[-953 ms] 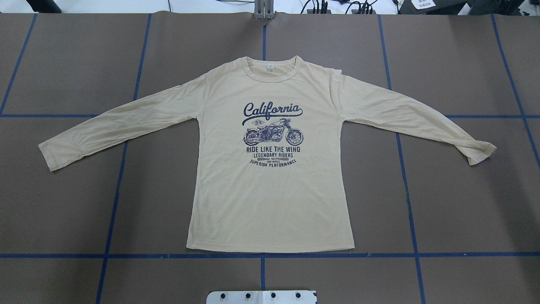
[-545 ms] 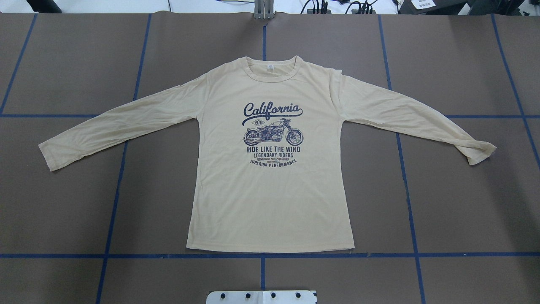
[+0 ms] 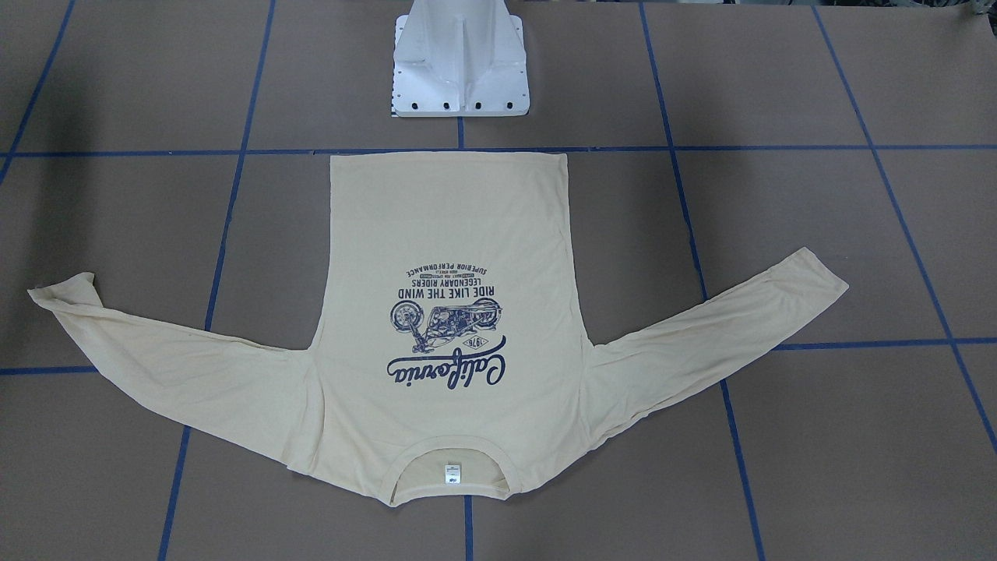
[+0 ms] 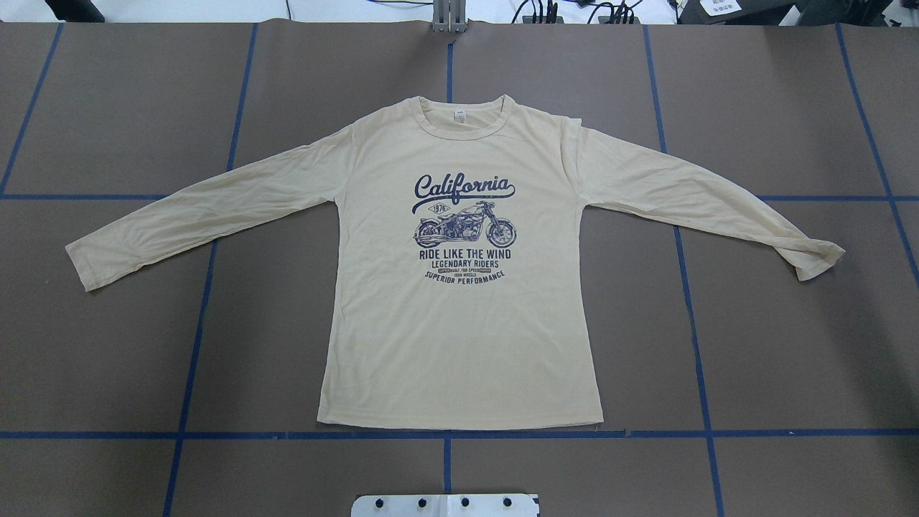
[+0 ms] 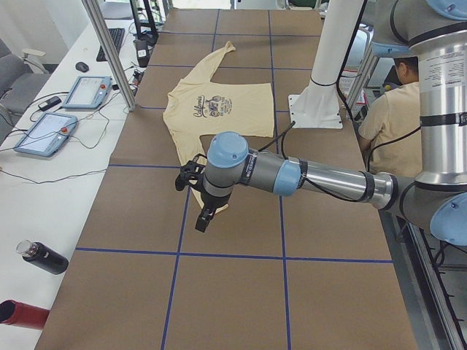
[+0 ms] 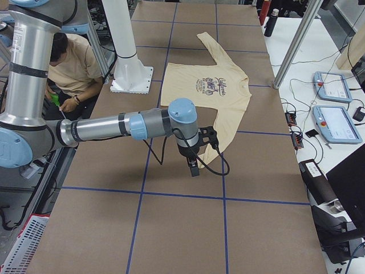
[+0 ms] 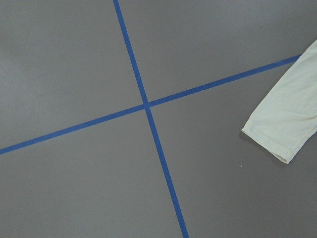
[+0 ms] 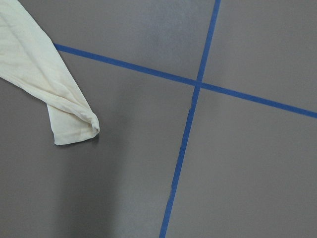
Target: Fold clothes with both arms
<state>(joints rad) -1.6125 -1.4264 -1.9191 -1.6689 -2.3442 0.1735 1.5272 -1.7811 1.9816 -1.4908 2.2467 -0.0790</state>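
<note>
T-shirt (image 4: 459, 323): flat, sleeves spread, so I can fold.
Left tool (image 5: 204, 216): poised near left cuff (image 7: 282, 129); grip I cannot tell.
Right tool (image 6: 193, 164): near right cuff (image 8: 74, 126); cannot tell either.

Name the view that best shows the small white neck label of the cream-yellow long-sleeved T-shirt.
Exterior front-facing: the small white neck label lies nearest that camera, inside the collar of the cream-yellow long-sleeved T-shirt. Overhead shows it smaller. The side views are too distant to show it; the wrist views show only sleeve cuffs.
</note>
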